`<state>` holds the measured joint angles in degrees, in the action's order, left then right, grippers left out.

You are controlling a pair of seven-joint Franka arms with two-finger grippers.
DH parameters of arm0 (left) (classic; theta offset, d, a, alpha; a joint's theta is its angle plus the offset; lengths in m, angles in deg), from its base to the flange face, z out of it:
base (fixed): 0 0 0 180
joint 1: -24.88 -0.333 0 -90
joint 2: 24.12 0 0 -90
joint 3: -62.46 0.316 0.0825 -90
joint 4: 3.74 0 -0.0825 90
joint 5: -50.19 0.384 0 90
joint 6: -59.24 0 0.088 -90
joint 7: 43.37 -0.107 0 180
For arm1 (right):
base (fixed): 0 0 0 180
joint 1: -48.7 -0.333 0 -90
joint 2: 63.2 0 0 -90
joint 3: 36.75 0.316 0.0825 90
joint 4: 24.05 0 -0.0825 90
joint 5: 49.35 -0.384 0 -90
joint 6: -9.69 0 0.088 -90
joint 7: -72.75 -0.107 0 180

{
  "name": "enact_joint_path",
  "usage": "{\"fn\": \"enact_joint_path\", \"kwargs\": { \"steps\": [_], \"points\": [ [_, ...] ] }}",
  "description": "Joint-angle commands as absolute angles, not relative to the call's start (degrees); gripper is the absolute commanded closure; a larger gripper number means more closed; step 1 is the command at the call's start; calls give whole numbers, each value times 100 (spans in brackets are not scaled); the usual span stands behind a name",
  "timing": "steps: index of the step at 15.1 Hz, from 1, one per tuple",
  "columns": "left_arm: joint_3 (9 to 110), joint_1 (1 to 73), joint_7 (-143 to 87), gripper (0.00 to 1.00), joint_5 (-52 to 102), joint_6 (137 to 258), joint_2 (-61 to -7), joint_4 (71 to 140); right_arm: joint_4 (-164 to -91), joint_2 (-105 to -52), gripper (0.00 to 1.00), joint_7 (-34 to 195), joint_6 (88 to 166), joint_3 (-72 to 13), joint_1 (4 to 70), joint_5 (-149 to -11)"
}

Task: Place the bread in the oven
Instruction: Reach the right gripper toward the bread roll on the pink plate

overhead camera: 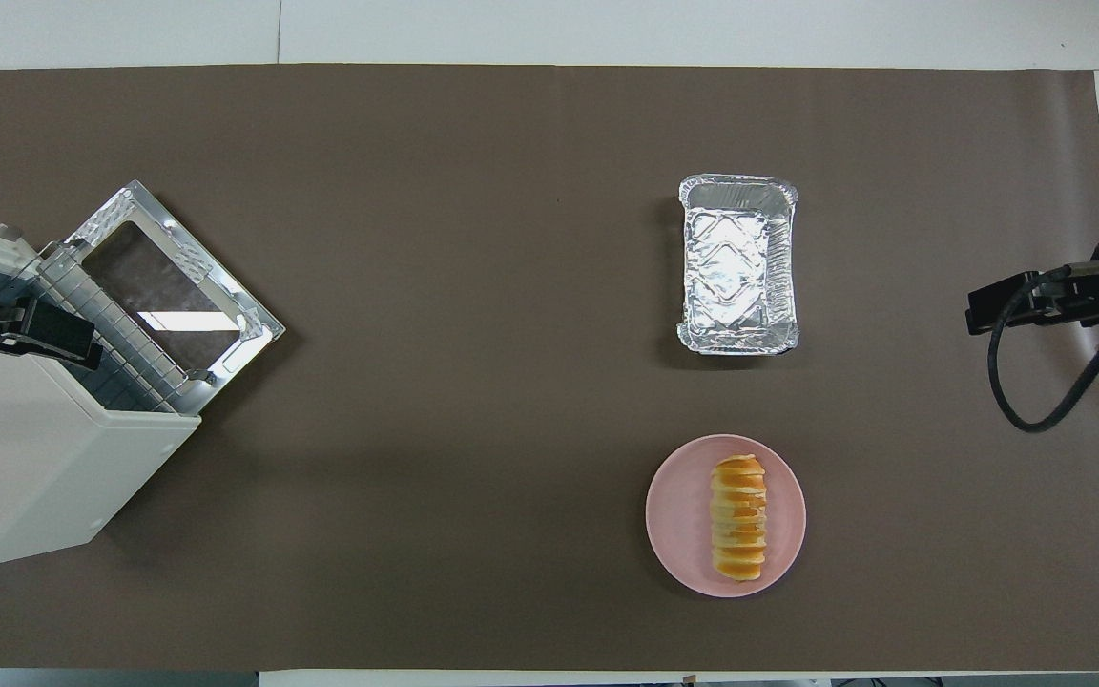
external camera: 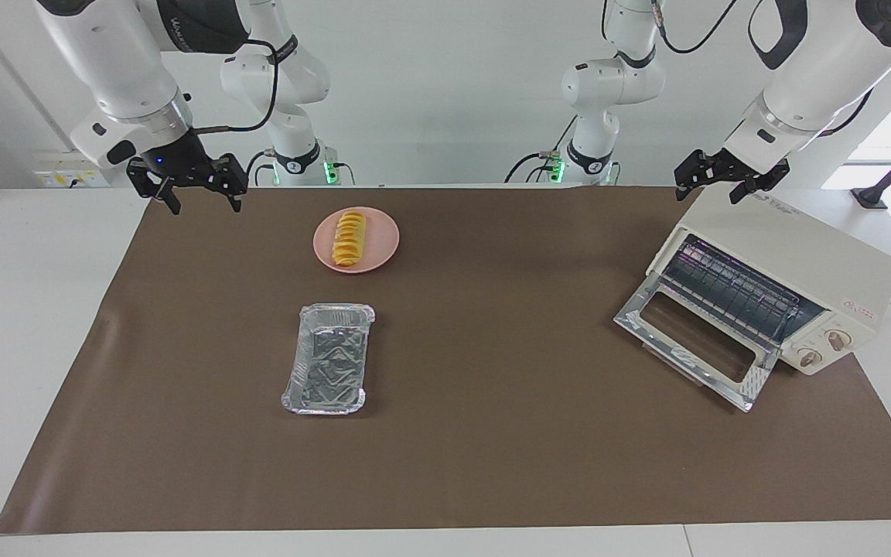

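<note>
The bread (external camera: 349, 238) is a golden-yellow ridged loaf lying on a pink plate (external camera: 382, 249), near the robots and toward the right arm's end; it also shows in the overhead view (overhead camera: 738, 515). The cream-white oven (external camera: 801, 247) stands at the left arm's end with its glass door dropped open and the wire rack showing; it also shows in the overhead view (overhead camera: 34, 468). My left gripper (external camera: 708, 192) is open and empty, up over the oven's top edge. My right gripper (external camera: 204, 203) is open and empty, up over the middle of the mat's edge at its own end.
A silver foil tray (external camera: 329, 360) lies empty on the brown mat (external camera: 507, 433), farther from the robots than the plate. The oven's open door (external camera: 697, 348) reaches out onto the mat. White table surface borders the mat.
</note>
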<state>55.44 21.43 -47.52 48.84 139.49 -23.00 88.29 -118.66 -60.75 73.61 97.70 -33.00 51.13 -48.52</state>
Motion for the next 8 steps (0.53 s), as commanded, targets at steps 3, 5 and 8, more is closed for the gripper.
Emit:
{"fn": "enact_joint_path", "kwargs": {
  "steps": [3, 5, 8],
  "points": [
    [5508, 2075, -4776, 0, 4949, 14054, -2157, 8996, -11862, -6049, 0, 7705, 9670, -3253, 5186, -4873],
    [5508, 2075, -4776, 0, 4949, 14054, -2157, 8996, -12037, -5987, 0, 7847, 9775, -3244, 5125, -4873],
    [5508, 2075, -4776, 0, 4949, 14054, -2157, 8996, -12886, -5619, 0, 7594, 10282, -3201, 5081, -5100]
  ]
}}
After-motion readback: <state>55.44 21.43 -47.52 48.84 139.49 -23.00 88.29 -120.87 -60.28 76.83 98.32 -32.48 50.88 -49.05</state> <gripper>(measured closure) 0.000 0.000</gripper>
